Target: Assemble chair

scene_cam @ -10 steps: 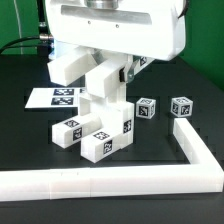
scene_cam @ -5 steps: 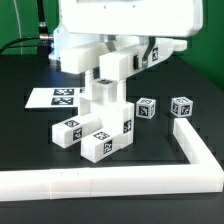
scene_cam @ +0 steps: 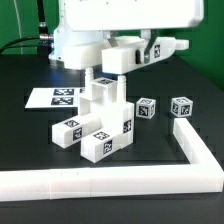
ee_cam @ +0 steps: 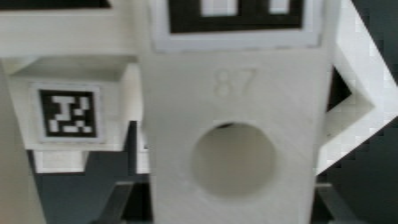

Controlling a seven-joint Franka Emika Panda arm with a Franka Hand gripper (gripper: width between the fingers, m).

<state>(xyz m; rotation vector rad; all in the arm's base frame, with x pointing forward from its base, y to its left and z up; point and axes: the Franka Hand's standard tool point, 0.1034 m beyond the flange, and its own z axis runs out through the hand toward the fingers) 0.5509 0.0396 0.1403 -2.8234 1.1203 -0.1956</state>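
My gripper (ee_cam: 217, 196) is shut on a white chair slab (ee_cam: 231, 110) with an oval hole and a tag at one end. Its dark fingers (ee_cam: 135, 196) press both of the slab's edges. In the exterior view the slab (scene_cam: 124, 57) hangs tilted under the arm, just above the partly built chair (scene_cam: 108, 118), a chunky white stack of tagged blocks. The two are apart. The gripper itself is mostly hidden by the slab in that view. Another tagged white part (ee_cam: 71, 112) shows beside the slab in the wrist view.
Two small tagged cubes (scene_cam: 146, 109) (scene_cam: 181, 106) stand to the exterior view's right of the chair. The marker board (scene_cam: 54, 98) lies at the back left. A long white L-shaped rail (scene_cam: 120, 178) borders the front and right.
The held slab has risen off the top of the stack and shifted toward the exterior view's right. The stack and the cubes have not moved.
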